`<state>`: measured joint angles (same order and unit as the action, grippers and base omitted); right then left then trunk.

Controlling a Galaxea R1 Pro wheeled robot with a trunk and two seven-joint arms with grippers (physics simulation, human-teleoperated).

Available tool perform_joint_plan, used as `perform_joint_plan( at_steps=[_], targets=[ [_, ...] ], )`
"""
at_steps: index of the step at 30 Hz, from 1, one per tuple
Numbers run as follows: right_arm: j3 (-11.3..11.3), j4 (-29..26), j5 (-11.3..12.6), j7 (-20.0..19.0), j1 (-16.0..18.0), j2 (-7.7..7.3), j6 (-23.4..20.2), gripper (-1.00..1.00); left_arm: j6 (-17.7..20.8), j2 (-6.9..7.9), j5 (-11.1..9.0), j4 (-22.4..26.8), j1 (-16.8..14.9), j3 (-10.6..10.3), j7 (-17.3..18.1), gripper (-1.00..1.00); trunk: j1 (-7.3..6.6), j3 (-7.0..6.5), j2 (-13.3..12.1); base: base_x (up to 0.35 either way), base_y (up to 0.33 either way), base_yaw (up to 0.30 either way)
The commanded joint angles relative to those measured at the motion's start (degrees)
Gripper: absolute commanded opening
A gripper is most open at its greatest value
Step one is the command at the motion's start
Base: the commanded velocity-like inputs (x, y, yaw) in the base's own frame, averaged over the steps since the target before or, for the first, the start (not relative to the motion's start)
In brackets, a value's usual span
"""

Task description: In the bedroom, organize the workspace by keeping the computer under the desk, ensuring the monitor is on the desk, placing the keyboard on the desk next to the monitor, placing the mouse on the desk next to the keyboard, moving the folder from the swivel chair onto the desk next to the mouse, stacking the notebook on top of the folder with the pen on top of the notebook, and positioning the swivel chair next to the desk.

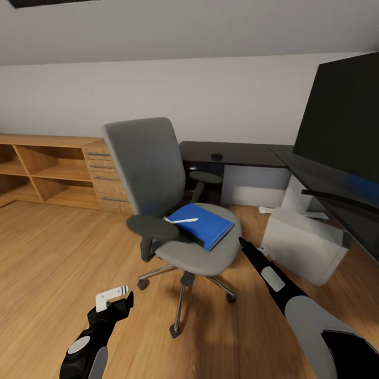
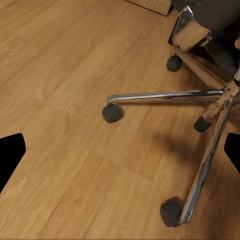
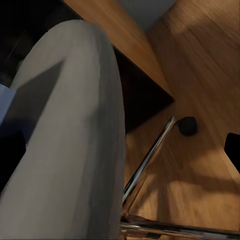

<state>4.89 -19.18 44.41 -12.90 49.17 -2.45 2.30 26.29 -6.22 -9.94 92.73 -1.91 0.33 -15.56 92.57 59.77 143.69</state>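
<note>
a: near us the left gripper (image 1: 117, 300) hangs over the floor (image 1: 52, 263), fingers apart and empty. the right gripper (image 1: 243, 242), at the seat edge, we cannot tell.

b: further, the folder (image 1: 206, 225) lies on the swivel chair (image 1: 152, 173), the pen (image 1: 181, 220) on top.

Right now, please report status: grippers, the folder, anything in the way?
Left gripper open, low over floor. Right gripper at the seat edge, state unclear. Blue folder on swivel chair, pen on top. Armrest beside it.
</note>
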Motion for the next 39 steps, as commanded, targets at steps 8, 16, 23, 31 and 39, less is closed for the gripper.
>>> perform_joint_plan(
  at_steps=[8,16,23,31,39],
  targets=[
    [0.12,0.10,0.58,-0.41,0.05,-0.17,0.07,1.00,0.25,-0.02,-0.60,0.02,-0.02,0.02,-0.35,1.00,0.01,0.05,0.02,0.090,0.000,0.000],
    [0.12,0.10,0.59,-0.38,0.05,-0.18,0.10,1.00,0.31,-0.02,-0.60,-0.01,-0.02,0.02,-0.35,1.00,0.01,0.05,0.02,0.146,0.000,0.000],
    [0.12,0.10,0.59,-0.40,0.05,-0.14,0.14,1.00,0.34,-0.02,-0.60,-0.01,-0.02,0.02,-0.35,1.00,0.01,0.05,0.02,0.022,0.000,0.001],
    [0.12,0.16,0.59,-0.40,0.05,-0.10,0.16,1.00,0.34,-0.02,-0.60,-0.01,-0.02,0.05,-0.35,1.00,0.01,0.05,0.02,0.001,0.000,0.105],
    [0.12,0.19,0.59,-0.45,0.05,-0.10,0.16,1.00,0.34,-0.02,-0.60,-0.01,-0.02,0.02,-0.35,1.00,0.01,0.05,0.02,0.001,0.000,0.182]
  ],
)
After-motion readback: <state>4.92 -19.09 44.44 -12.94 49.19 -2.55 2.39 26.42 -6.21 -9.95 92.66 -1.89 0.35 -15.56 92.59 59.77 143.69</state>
